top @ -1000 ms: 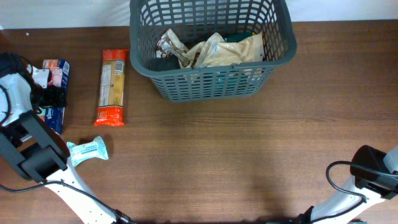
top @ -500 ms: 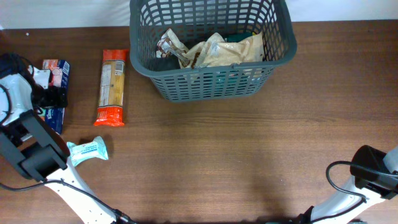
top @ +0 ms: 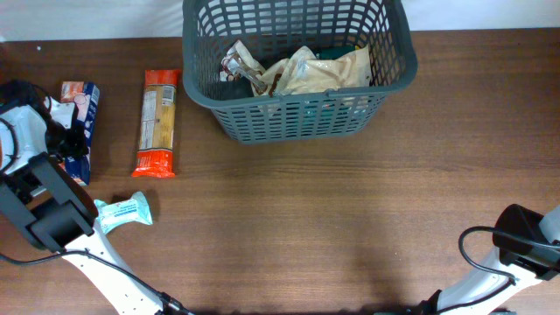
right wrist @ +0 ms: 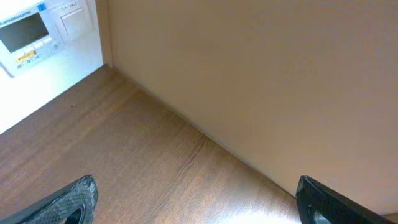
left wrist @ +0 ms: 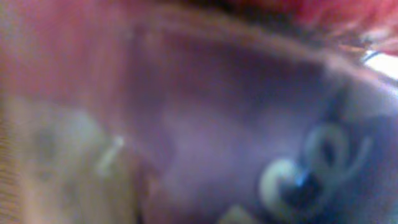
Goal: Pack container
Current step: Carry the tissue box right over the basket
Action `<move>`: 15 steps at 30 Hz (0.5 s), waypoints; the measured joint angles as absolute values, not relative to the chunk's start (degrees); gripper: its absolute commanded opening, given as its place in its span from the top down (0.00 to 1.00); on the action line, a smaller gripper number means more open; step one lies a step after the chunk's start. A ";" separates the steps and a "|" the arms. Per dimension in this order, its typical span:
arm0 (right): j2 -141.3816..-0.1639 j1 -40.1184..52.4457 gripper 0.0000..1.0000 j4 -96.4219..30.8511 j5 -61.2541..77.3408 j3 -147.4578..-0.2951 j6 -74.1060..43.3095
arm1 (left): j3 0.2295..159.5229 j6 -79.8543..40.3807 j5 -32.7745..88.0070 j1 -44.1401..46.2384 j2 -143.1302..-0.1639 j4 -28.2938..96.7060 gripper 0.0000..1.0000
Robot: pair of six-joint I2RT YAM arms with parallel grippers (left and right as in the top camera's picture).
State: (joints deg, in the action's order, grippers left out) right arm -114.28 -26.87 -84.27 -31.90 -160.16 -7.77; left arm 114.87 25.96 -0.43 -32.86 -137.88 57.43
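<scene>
Our left pincer is down on the blue and white packet at the left edge of the surface. We cannot tell if it pinches the packet, because the wrist view is only blur. Our right pincer is spread wide above the surface. The container stands at the far middle, with pale wrappers inside, well apart from both pincers.
</scene>
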 measured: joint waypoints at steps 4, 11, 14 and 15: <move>-114.28 -26.87 0.01 -84.27 -31.90 -160.16 -7.75 | 114.93 25.41 -0.47 -32.86 -137.88 57.36 0.98; -114.28 -26.87 0.01 -84.27 -31.90 -160.16 -7.77 | 116.55 20.14 -0.49 -32.67 -138.26 59.29 0.98; -114.28 -26.87 0.01 -84.27 -31.90 -160.16 -7.73 | 120.40 17.98 0.78 -31.99 -139.02 63.13 0.98; -114.28 -26.87 0.01 -84.25 -31.90 -160.16 -7.75 | 122.43 17.45 1.54 -31.59 -139.13 64.79 0.98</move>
